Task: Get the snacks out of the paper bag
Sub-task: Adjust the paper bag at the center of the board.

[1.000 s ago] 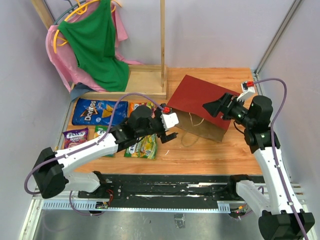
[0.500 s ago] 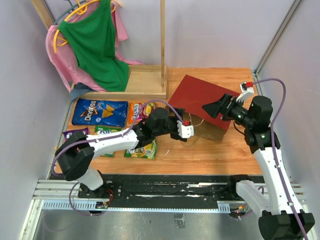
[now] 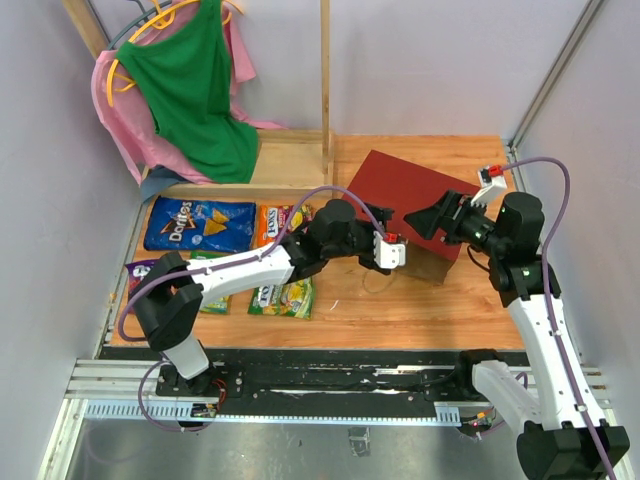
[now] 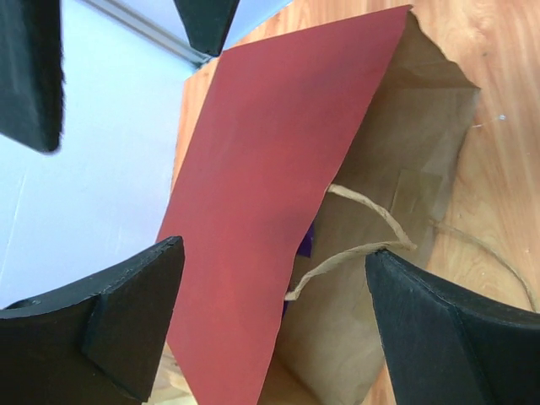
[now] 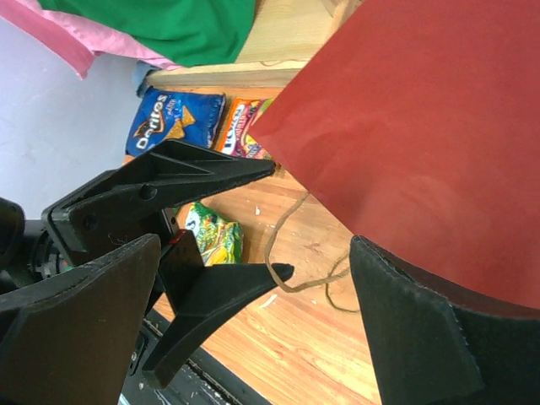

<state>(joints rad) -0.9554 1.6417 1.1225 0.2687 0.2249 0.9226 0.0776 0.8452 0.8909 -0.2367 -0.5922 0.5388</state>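
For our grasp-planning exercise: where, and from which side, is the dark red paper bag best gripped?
On the dark red paper bag, probably the upper panel's edge at the open mouth, approached from that side: it stands lifted off the brown lower wall.

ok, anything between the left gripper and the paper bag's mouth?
Only the cord handles, looping across the opening of the paper bag ahead of the open left gripper; seen in the left wrist view.

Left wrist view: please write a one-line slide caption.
Open jaws frame the mouth of the dark red paper bag with brown kraft lining and thin cord handles.
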